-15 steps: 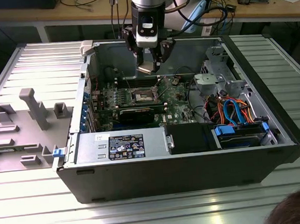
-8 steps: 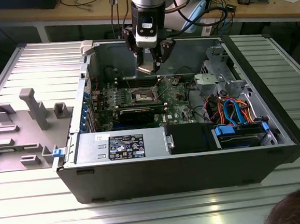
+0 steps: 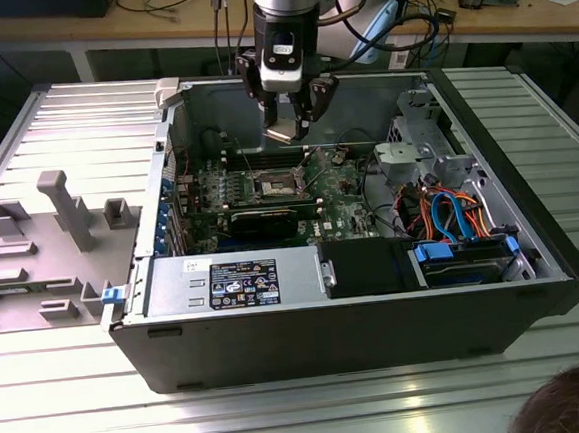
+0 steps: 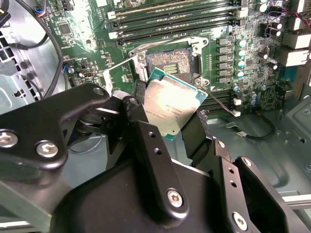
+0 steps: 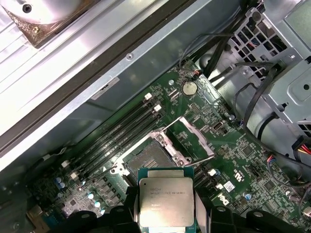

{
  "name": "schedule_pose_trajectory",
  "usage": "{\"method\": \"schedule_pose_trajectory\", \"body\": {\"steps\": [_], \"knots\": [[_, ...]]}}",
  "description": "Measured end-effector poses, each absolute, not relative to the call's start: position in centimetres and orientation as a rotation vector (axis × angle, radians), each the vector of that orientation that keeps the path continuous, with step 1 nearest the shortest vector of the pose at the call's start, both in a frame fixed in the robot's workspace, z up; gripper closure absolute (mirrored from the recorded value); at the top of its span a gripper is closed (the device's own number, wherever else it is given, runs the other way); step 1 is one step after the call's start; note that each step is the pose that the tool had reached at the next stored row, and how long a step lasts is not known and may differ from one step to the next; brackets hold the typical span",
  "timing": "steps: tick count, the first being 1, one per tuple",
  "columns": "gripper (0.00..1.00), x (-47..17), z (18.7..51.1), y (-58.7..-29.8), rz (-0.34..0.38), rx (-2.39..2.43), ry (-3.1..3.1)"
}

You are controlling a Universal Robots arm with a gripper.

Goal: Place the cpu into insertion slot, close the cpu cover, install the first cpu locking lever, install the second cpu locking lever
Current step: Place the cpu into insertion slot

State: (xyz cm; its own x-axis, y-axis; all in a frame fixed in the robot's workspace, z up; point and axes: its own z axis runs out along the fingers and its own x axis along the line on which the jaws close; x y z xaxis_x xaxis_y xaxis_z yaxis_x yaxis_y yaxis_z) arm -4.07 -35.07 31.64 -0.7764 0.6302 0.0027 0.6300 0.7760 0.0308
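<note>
You've got even overhead light in the exterior view: ribbed silvery metal table point(image 3: 285, 417) glares up front, open black computer case point(image 3: 359, 331) is dimmer inside. In both wrist views, pale silvery-beige square cpu point(image 4: 175, 107) point(image 5: 166, 201) looks crisp w/ soft sheen.

**Work Surface**

The ribbed metal tabletop point(image 3: 73, 394) carries an open black computer case point(image 3: 328, 329), which lies on its side at centre. A grey moulded fixture point(image 3: 41, 246) rests just beside the case, at the exterior view's left.

The insertion slot point(image 5: 146, 158) was found uncovered, the cpu cover point(image 5: 200, 139) being tilted up beside it. One side was bordered by memory slots point(image 5: 121, 131), and cables point(image 5: 257, 97) were strung nearby.
</note>
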Motion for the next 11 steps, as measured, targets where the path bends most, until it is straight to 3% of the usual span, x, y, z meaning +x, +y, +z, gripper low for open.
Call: {"method": "schedule_pose_trajectory", "body": {"steps": [11], "knots": [[0.45, -4.07, 31.63, -35.07, 0.046, 1.076, 2.942]]}}
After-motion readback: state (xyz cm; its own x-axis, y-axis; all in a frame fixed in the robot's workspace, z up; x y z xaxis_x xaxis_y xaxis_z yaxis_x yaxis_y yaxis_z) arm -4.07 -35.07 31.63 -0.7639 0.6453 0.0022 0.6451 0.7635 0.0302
